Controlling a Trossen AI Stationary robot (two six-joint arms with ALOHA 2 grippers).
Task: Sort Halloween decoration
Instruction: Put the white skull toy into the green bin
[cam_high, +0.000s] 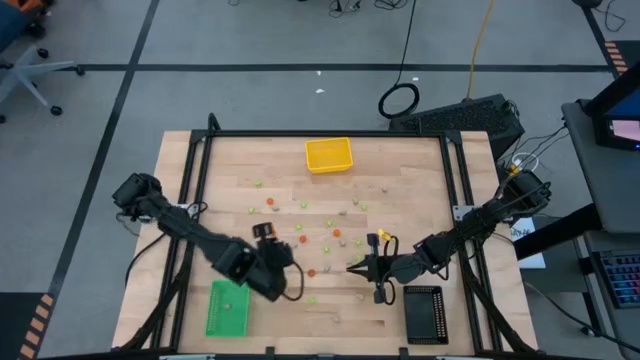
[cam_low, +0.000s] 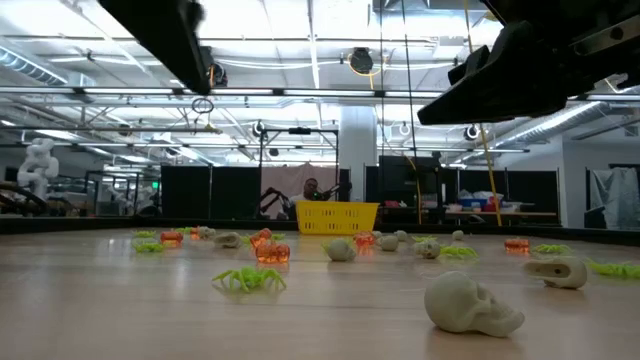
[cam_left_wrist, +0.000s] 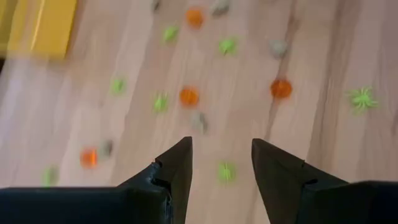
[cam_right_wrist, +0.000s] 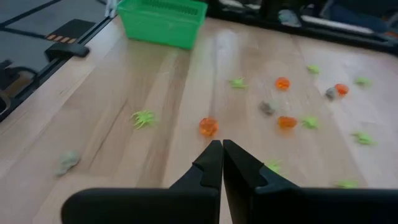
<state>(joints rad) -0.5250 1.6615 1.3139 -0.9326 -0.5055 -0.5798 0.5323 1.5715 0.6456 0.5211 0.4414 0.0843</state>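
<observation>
The Halloween decoration is many tiny pieces scattered over the wooden table (cam_high: 420, 190): orange pumpkins (cam_right_wrist: 208, 126), light green spiders (cam_low: 250, 280) and pale skulls (cam_low: 470, 305). My left gripper (cam_left_wrist: 221, 162) hovers open above the table's near-left middle (cam_high: 270, 255), just right of the green tray (cam_high: 228, 308). Nothing is between its fingers, and a green spider (cam_left_wrist: 226, 171) lies on the wood below the gap. My right gripper (cam_right_wrist: 222, 155) is shut and holds nothing; it sits near the table's middle (cam_high: 355, 268), short of an orange piece.
A yellow tray (cam_high: 328, 155) stands at the far middle and a black tray (cam_high: 424, 313) at the near right. A black frame (cam_high: 320, 133) runs round the table. The green tray (cam_right_wrist: 163, 22) holds at least one small piece.
</observation>
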